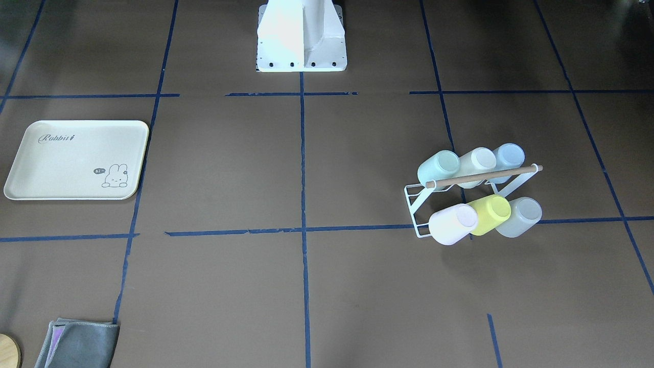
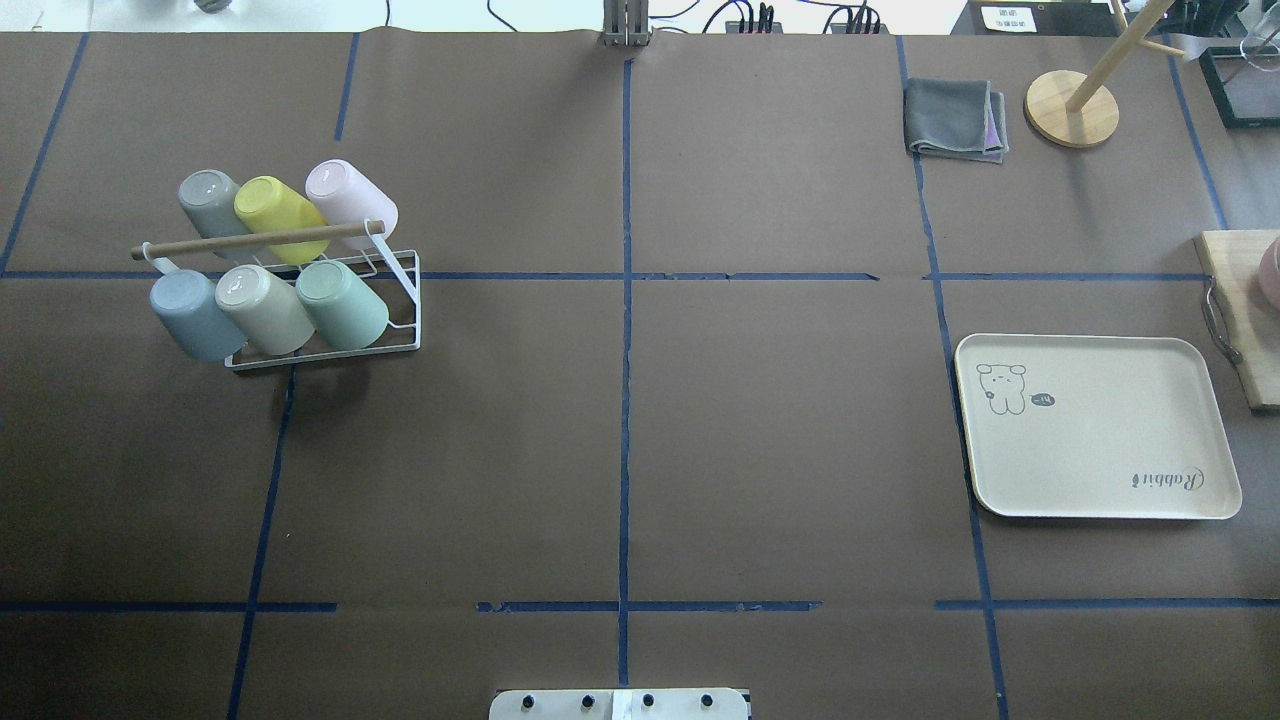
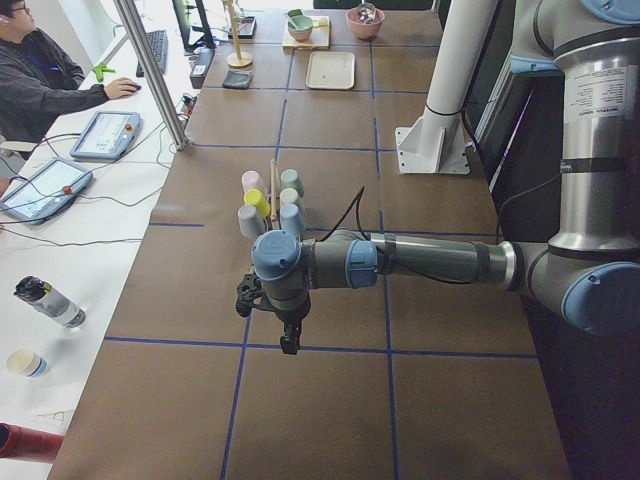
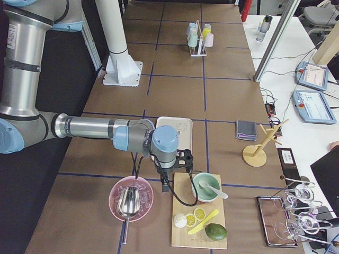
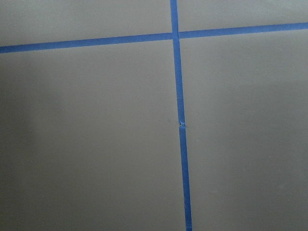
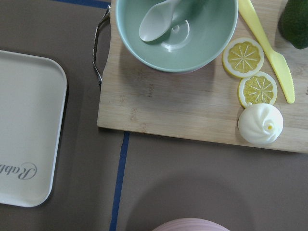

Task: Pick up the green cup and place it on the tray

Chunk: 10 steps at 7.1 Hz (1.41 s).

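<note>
The green cup [image 1: 438, 167] is pale mint and rests tilted on a white wire rack [image 1: 416, 204], at the end of the row nearer the robot; it also shows in the overhead view [image 2: 343, 303] and the left side view [image 3: 291, 181]. The cream tray [image 1: 76, 159] with "Rabbit" script lies bare on the robot's right side [image 2: 1095, 425]; its corner shows in the right wrist view [image 6: 26, 130]. My left gripper [image 3: 289, 343] hangs over bare table, well short of the rack. My right gripper [image 4: 164, 182] hangs beside the tray's end. I cannot tell whether either is open.
The rack also holds blue [image 2: 195, 315], cream [image 2: 262, 308], grey, yellow [image 2: 278, 218] and pink cups under a wooden bar. A cutting board [image 6: 192, 106] with a green bowl [image 6: 175, 33], lemon slices and a yellow knife lies past the tray. A pink bowl [image 4: 131, 198], grey cloth [image 2: 955, 120] and wooden stand [image 2: 1072, 105] are nearby.
</note>
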Available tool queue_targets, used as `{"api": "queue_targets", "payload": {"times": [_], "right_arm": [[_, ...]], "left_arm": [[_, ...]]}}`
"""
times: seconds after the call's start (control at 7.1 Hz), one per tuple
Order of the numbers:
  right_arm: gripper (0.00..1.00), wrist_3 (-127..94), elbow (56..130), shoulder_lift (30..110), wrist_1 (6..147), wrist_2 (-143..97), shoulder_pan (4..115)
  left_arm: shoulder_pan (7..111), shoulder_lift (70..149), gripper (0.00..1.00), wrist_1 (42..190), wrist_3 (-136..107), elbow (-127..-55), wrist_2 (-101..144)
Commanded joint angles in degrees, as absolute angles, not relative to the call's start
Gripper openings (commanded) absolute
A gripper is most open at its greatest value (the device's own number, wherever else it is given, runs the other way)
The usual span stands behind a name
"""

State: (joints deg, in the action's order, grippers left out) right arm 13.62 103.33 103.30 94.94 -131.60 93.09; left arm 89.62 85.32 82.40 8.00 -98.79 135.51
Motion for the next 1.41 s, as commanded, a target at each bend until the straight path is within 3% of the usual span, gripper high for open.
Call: {"api": "queue_targets", "payload": {"times": [0.0,0.28,0.85,1.27], "right_arm": [[1.00,13.19,102.57,101.18,94.92,-131.75,86.81],[1.00,11.27,101.87,96.08,94.66,-133.75,86.31],[1.00,7.82,100.91,96.94,87.05,-138.66,86.22],[0.99,-6.89,98.27,99.91,74.68,-139.04,82.37]], "left_arm": [[88.43,85.34,1.00,81.66,8.00,-98.35,135.35],[87.98,84.99,1.00,81.82,8.09,-98.44,135.62],[87.98,85.08,1.00,81.74,7.91,-98.18,135.27],[87.89,84.90,1.00,81.56,7.91,-97.91,135.09]]}}
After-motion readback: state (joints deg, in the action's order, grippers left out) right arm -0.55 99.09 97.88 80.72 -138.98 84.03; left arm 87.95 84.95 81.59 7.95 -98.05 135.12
